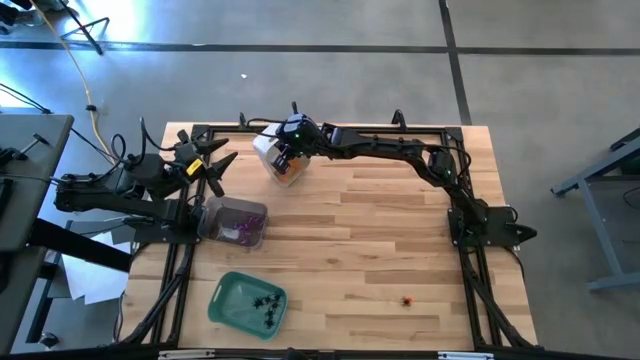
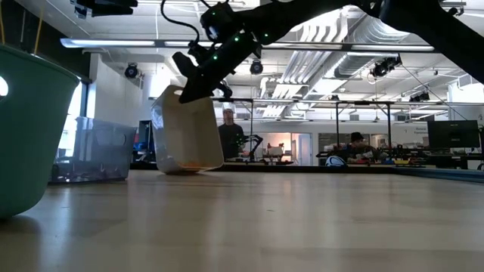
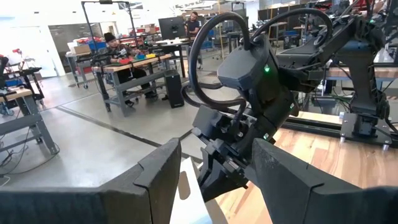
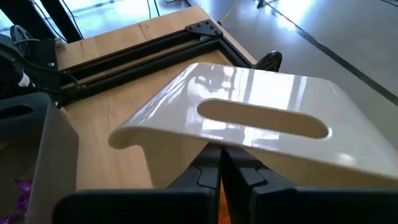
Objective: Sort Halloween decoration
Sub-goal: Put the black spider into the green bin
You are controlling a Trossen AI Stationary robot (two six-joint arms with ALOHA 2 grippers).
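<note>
White bin (image 1: 281, 160) tilted, rim pinched by right tool (image 1: 287, 150); left tool (image 1: 212, 163) agape, empty.

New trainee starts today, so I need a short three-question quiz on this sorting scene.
1. True or false: the right pincer is shut on the rim of the white bin.
2. Which bin holds the black spider trinkets? A clear bin; B green bin; C white bin.
3. Fill in: one orange trinket lies loose on the ____.

Key: 1 true; 2 B; 3 table.
</note>
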